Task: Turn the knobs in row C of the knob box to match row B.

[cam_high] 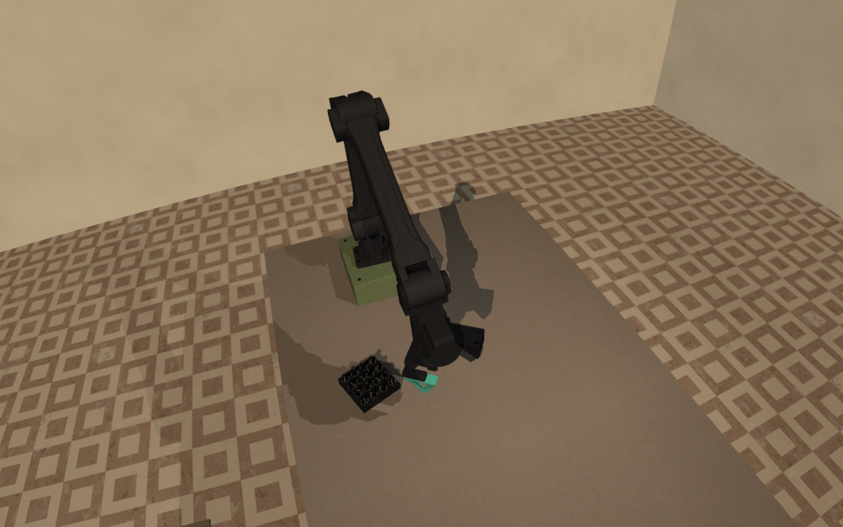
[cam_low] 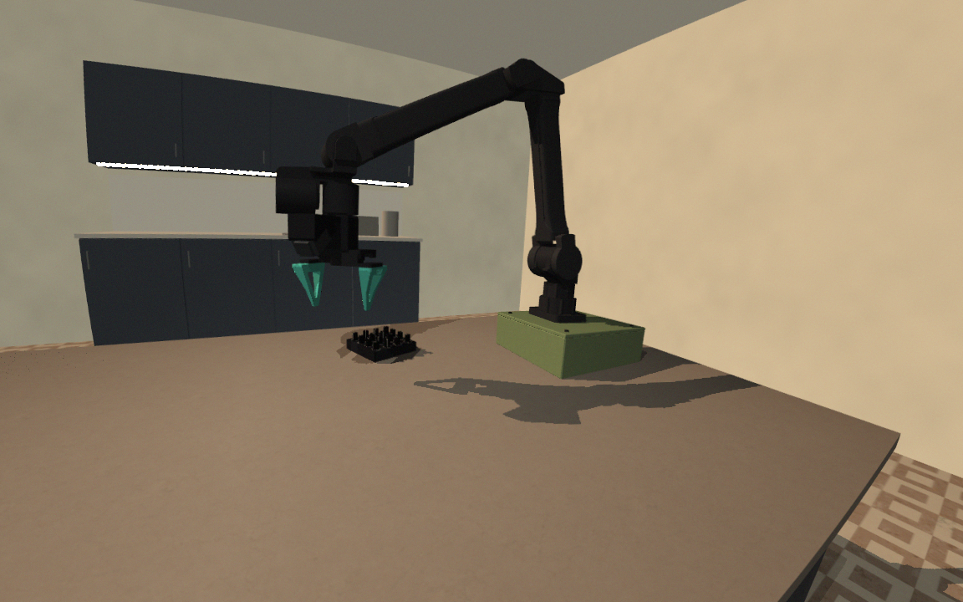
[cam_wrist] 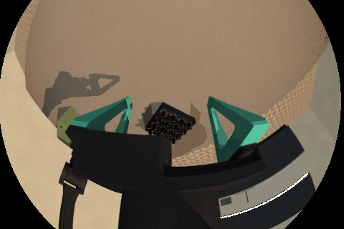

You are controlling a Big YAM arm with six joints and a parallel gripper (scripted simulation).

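The black knob box (cam_high: 369, 385) (cam_low: 381, 345) (cam_wrist: 170, 123) stands on the table with its knobs up, turned at an angle. Its knobs stand in a grid; their white lines, marks and printed names are too small to read, and I cannot tell which side has the socket. My gripper (cam_low: 340, 307) (cam_wrist: 169, 100) is open and empty, its green fingers pointing down. It hangs well above the table, higher than the box and off to one side of it. In the top view one green finger shows right of the box; the arm hides the other. In the wrist view the box appears between the fingers.
The arm stands on a green base block (cam_high: 375, 293) (cam_low: 597, 353) (cam_wrist: 68, 123) on the brown table (cam_high: 509, 426) (cam_low: 320, 464) (cam_wrist: 172, 36). In the top view the box lies near the table's left edge. Arm shadows fall on the table. Dark cabinets (cam_low: 231, 288) stand beyond it.
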